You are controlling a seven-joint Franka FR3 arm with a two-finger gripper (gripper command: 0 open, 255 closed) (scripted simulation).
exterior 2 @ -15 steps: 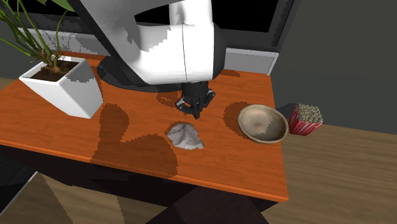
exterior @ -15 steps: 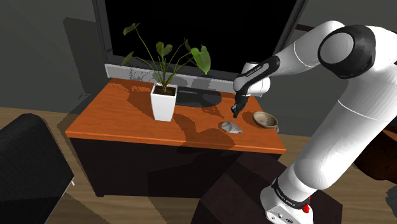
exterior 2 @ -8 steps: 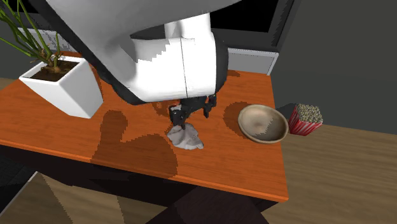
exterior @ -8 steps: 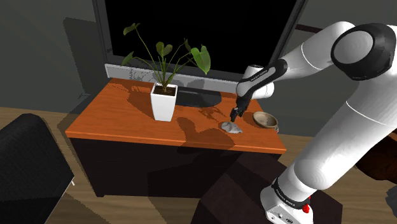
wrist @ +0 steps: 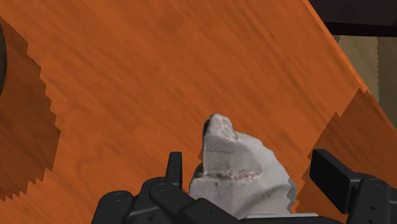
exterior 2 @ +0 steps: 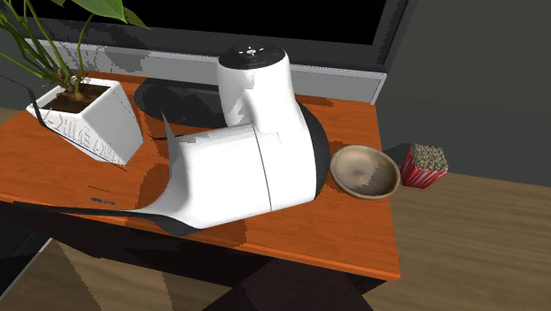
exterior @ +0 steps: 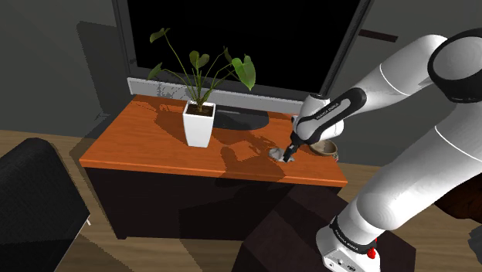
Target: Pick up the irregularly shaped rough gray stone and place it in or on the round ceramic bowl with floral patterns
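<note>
1. The fingers point(wrist: 332, 170) are spread apart and low over the table point(wrist: 127, 83). They straddle the stone point(wrist: 235, 167) without gripping it. One finger is just beside the stone, and a clear gap shows at the other.
2. The grey stone lies on the table between the fingers. Its longer side seems to run out ahead of them, so they would close across its narrower width.
3. Judging from this, the next move is simply to close, then lift.
4. In the shoulder view the bowl point(exterior: 326, 147) sits near the stone point(exterior: 276, 153), toward that view's right.
5. The bowl point(exterior 2: 364, 170) is plain tan and empty, and the arm point(exterior 2: 238, 177) hides part of the stone there.
</note>
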